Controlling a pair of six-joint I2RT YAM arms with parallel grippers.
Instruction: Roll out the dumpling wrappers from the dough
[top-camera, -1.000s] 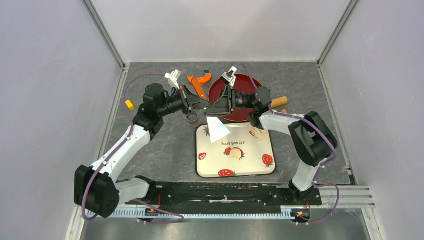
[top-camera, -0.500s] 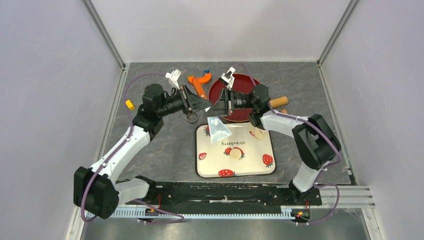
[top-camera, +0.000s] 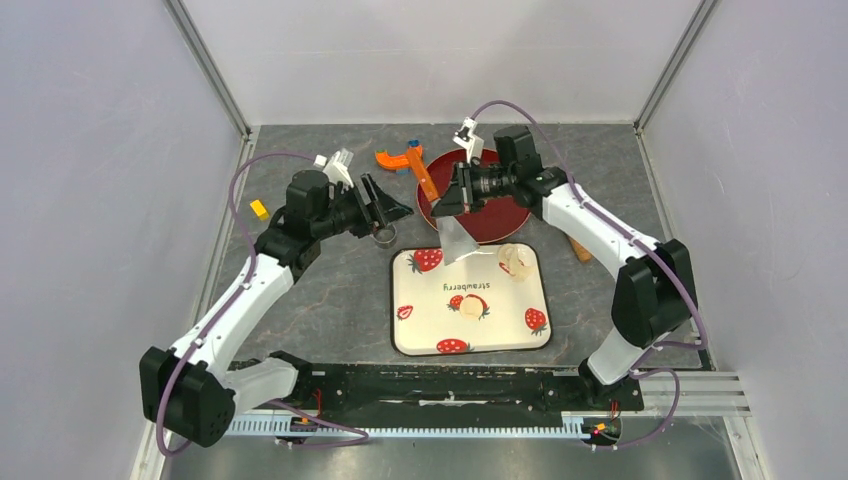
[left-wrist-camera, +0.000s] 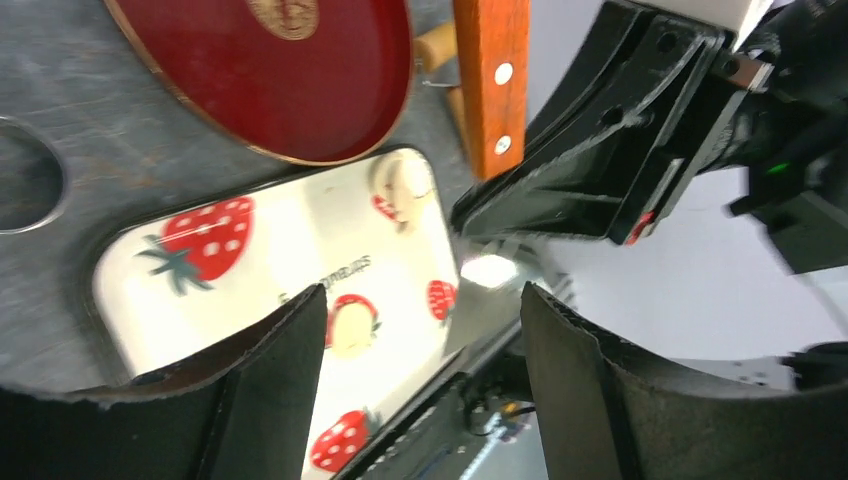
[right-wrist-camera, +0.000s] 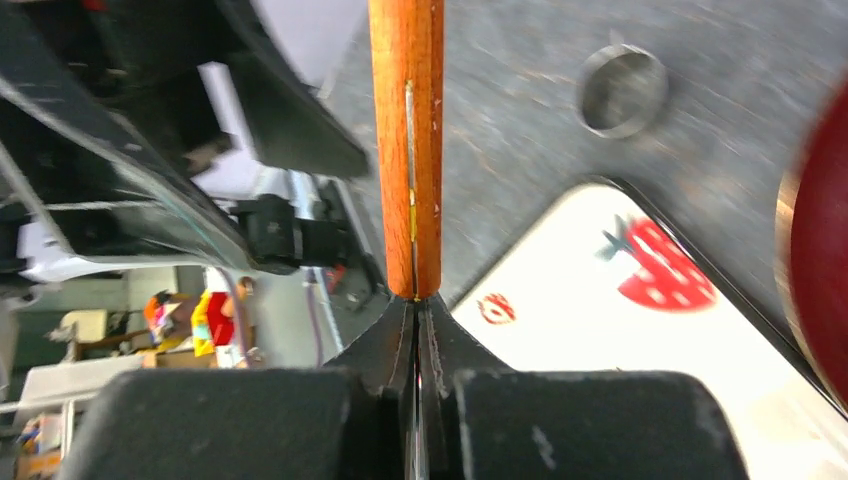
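Observation:
A pale dough (top-camera: 516, 260) lump lies at the back right of the strawberry tray (top-camera: 420, 330). A flat round dumpling wrapper (top-camera: 469, 305) rests on the tray's middle strawberry print. My right gripper (top-camera: 443, 202) (right-wrist-camera: 417, 300) is shut on the thin blade of a wooden-handled knife (top-camera: 455, 238) (right-wrist-camera: 405, 150) and holds it over the tray's back edge. My left gripper (top-camera: 388, 210) (left-wrist-camera: 422, 300) stands open and empty just left of the knife. In the left wrist view the dough (left-wrist-camera: 400, 185) and the wrapper (left-wrist-camera: 350, 325) show on the tray.
A red plate (top-camera: 500, 218) sits behind the tray, with a brownish piece (left-wrist-camera: 285, 12) in it. A metal ring cutter (top-camera: 384, 236) lies under the left gripper. An orange tool (top-camera: 397, 158), a yellow block (top-camera: 259, 209) and a wooden roller's end (top-camera: 580, 246) are nearby.
The left gripper opened, let go of the knife and drew back left. The right gripper shut on the blade and carried the knife toward the back; its arm swung, uncovering the dough.

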